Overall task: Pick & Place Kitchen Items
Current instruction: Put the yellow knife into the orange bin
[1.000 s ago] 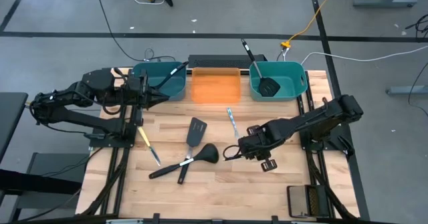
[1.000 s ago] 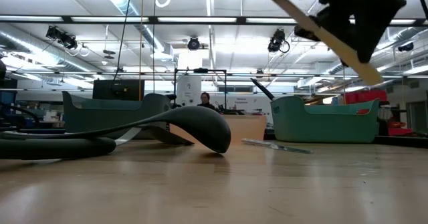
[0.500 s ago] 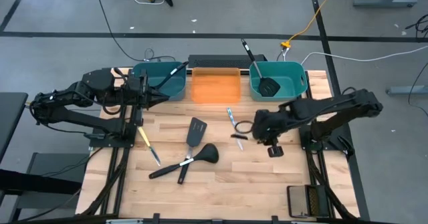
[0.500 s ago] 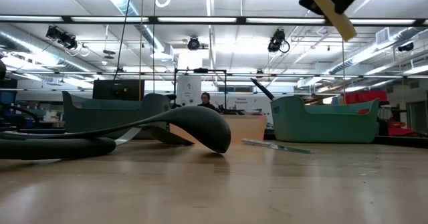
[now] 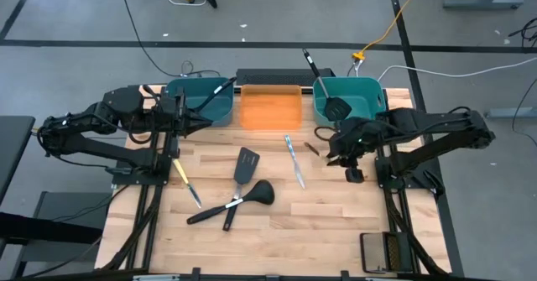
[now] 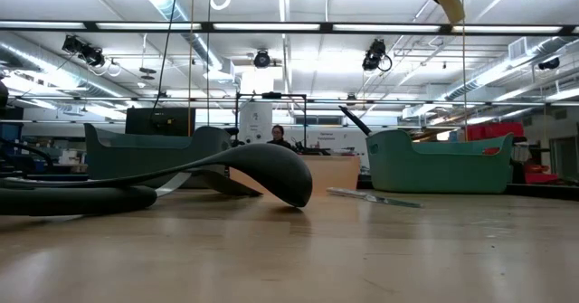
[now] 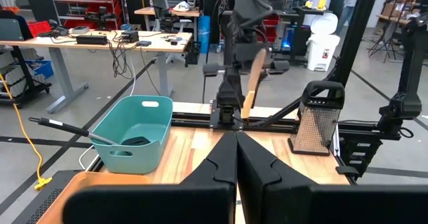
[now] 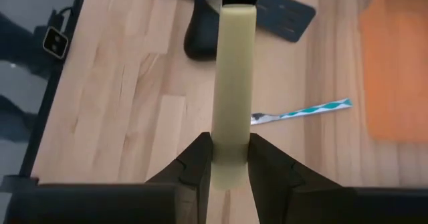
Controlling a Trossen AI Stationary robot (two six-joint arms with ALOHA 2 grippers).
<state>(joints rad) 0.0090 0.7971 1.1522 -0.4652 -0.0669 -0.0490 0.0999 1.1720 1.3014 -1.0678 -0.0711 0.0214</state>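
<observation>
My right gripper (image 5: 334,147) is shut on a utensil (image 8: 234,70) with a pale yellow handle and a dark end, raised above the table between the patterned-handle knife (image 5: 294,160) and the right teal bin (image 5: 374,101). That bin holds a black utensil (image 5: 335,109) whose handle leans over its far rim. On the table lie a yellow-handled knife (image 5: 185,181), a black slotted spatula (image 5: 245,164) and a black ladle (image 5: 259,193). My left gripper (image 7: 235,147) is shut, waiting by the left teal bin (image 5: 220,108). My right gripper pinches the pale handle near one end (image 8: 232,158) between its two fingers (image 8: 198,158). The handle lies across the fingers, at an angle to them. The utensil is lifted clear of the table; in the left wrist view it stands nearly upright in front of the gripper (image 7: 254,77).
An orange bin (image 5: 270,106) stands between the two teal bins along the far edge. A second black utensil (image 5: 227,215) lies crossed under the ladle. A metal grater (image 5: 382,249) sits at the near right corner. Bare wood lies on the near right of the table.
My right gripper has risen and moved toward the far right, from beside the ladle toward the right teal bin, carrying the pale-handled utensil with it. In the low view the handle has climbed almost out of the top of the picture.
</observation>
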